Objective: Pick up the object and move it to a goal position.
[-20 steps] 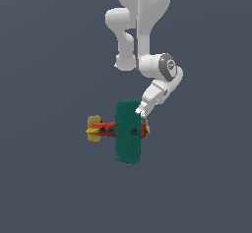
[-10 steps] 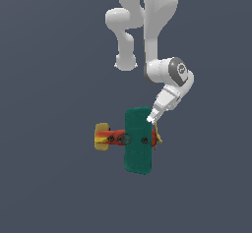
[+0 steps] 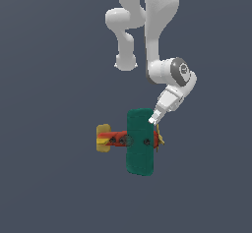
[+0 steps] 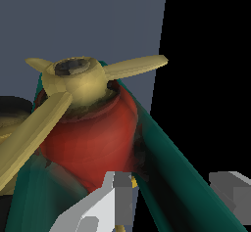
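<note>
Plain dark slate-grey backdrop (image 3: 49, 178), no furniture; black void in wrist view

Flat, even simulator light, sharp renders, no cast shadows or glare

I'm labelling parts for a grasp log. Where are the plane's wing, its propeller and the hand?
wing (image 3: 140, 153), exterior view, the lower half of the teal slab.
propeller (image 4: 81, 81), wrist view, the yellow hub.
hand (image 3: 153, 120), exterior view, the white fingertip at the wing's upper corner.
</note>
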`<state>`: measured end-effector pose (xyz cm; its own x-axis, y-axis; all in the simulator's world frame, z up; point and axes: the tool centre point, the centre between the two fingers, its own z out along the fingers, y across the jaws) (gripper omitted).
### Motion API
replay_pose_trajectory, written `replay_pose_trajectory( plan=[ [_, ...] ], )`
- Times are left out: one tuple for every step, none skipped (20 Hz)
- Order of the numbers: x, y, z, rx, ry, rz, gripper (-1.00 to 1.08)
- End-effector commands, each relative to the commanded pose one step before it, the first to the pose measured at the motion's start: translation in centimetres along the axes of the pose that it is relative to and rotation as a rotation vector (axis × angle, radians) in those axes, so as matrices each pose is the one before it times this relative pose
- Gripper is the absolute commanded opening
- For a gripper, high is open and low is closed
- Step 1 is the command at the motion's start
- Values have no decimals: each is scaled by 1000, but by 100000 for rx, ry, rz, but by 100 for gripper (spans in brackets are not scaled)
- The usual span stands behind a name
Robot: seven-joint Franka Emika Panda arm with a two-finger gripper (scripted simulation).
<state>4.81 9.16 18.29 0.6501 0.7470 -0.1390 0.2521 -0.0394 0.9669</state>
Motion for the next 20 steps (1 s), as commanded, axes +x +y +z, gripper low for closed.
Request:
replay_pose_trajectory(
  plan=[
    [479, -408, -402, 531, 913, -229, -100],
    [136, 27, -59, 0, 0, 0, -100],
    [190, 37, -81, 0, 0, 0, -100],
    [242, 48, -104, 0, 0, 0, -100],
    [287, 32, -94, 67, -18, 0, -100],
    [343, 67, -145, 0, 0, 0, -100],
    [384, 51, -133, 66, -19, -1, -100],
    [437, 85, -183, 0, 0, 0, -100],
    [481, 93, -199, 0, 0, 0, -100],
    [512, 66, -167, 93, -31, -2, -100],
    [562, 107, -228, 0, 0, 0, -100],
    [599, 113, -239, 0, 0, 0, -100],
    [624, 96, -213, 63, -28, -2, -100],
    [666, 124, -257, 0, 0, 0, -100],
    [695, 129, -263, 0, 0, 0, -100],
    [679, 125, -251, 0, 0, 0, -100],
    [621, 113, -224, 0, 0, 0, -100],
    [566, 102, -199, 0, 0, 0, -100],
    [513, 92, -175, 0, 0, 0, -100],
    [463, 82, -153, 0, 0, 0, -100]
  ],
)
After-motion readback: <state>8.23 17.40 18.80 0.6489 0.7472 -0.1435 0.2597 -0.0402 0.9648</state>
